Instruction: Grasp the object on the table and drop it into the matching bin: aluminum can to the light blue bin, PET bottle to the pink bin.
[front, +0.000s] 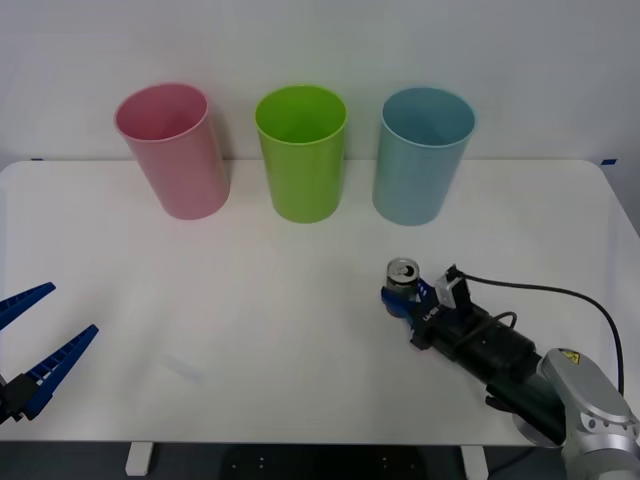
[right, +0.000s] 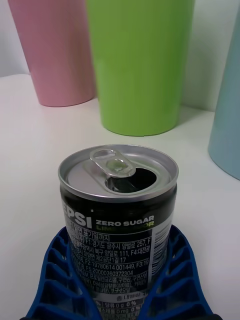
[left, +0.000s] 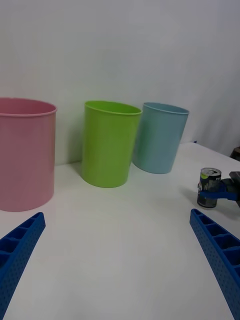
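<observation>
Counter (front: 250, 330): wide, white, rectangular, rounded corners, set against a pale wall. Three tall tapered round bins stand upright in a row along its far edge, mouths open, none touching its neighbour: pink bin (front: 172, 150) toward the left, lime green bin (front: 301, 152) in the middle, light blue bin (front: 422, 154) toward the right. Aluminum can (front: 402, 285) stands upright on the counter nearer the front edge, in front of the light blue bin and well apart from it; pull-tab top open, dark label.

Bare table (front: 250, 330) lies open; only the right gripper is close to the can (front: 402, 283).
</observation>
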